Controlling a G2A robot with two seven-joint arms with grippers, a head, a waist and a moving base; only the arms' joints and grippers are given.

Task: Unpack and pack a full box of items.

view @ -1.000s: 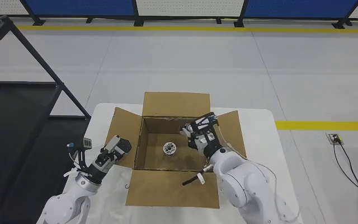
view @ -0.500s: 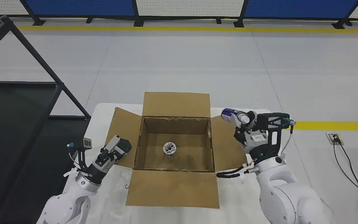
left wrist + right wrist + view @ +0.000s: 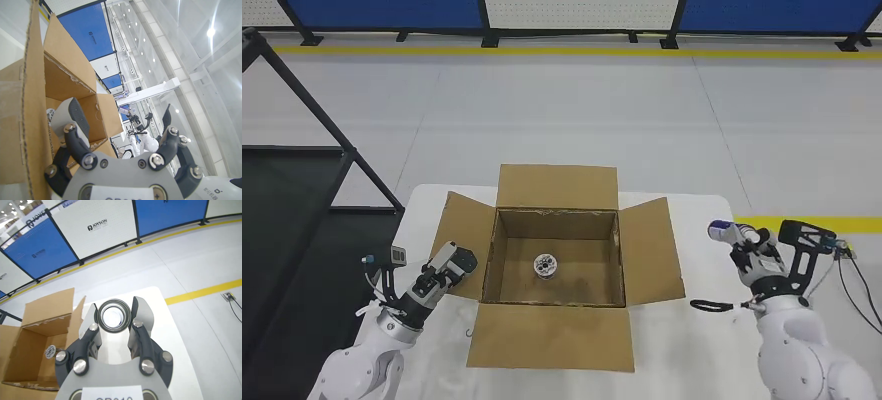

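Clamped on can (image 3: 114, 318) between right gripper (image 3: 114, 303) fingers, well right of box (image 3: 557, 185); left gripper (image 3: 121, 105) agape beside box's left flap.

Brown box (image 3: 557, 187), white table (image 3: 702, 270), silver-rimmed can (image 3: 114, 315).

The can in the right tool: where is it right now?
Top view, right side: the can is clamped in the right tool above the table's right end, beyond the cardboard box's right flap.
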